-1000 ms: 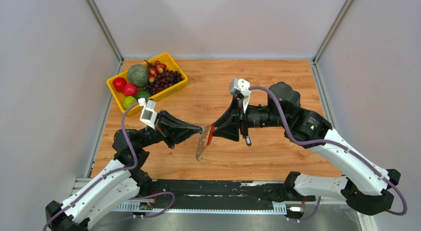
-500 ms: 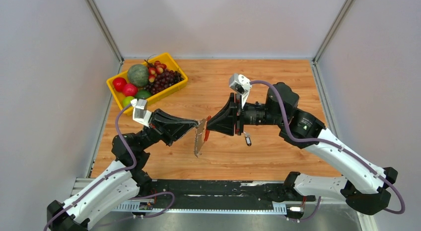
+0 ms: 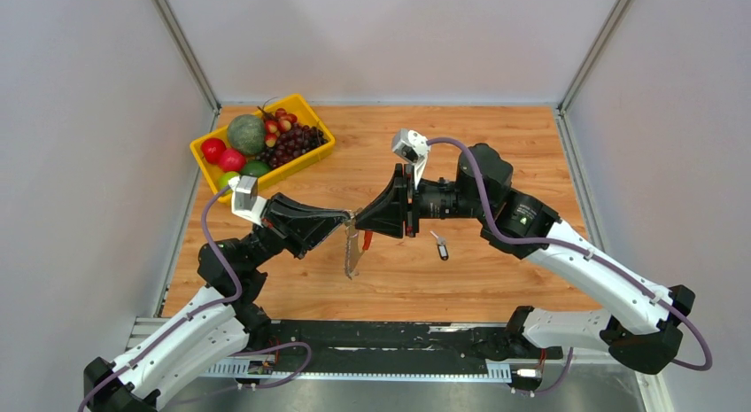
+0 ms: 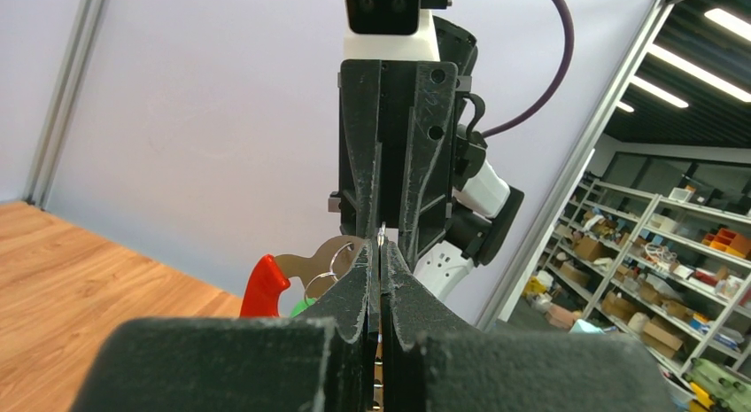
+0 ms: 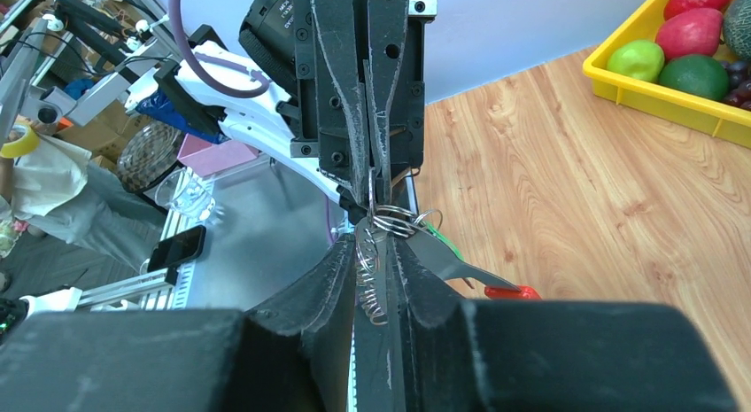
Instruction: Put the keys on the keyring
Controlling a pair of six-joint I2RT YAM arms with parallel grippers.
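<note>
The keyring [image 3: 354,250] hangs above the table between both grippers, with its grey serrated piece [image 3: 352,257] and red tag [image 3: 367,242] dangling. My left gripper [image 3: 349,219] is shut on a ring of it; the left wrist view shows its jaws [image 4: 381,245] closed on the wire, with the red tag [image 4: 266,284] and a green bit [image 4: 305,303] to the left. My right gripper [image 3: 360,224] meets it tip to tip; in the right wrist view it [image 5: 375,245] is closing on stretched ring coils [image 5: 372,275]. The small key [image 3: 442,247] lies on the table to the right, held by nothing.
A yellow tray [image 3: 205,143] of fruit stands at the back left and also shows in the right wrist view [image 5: 660,97]. Grey walls enclose the wooden table [image 3: 496,146]. A black rail [image 3: 390,341] runs along the near edge.
Both grippers have shifted left and slightly back with the keyring between them. The right arm reached further left, and the key stayed in place on the table.
</note>
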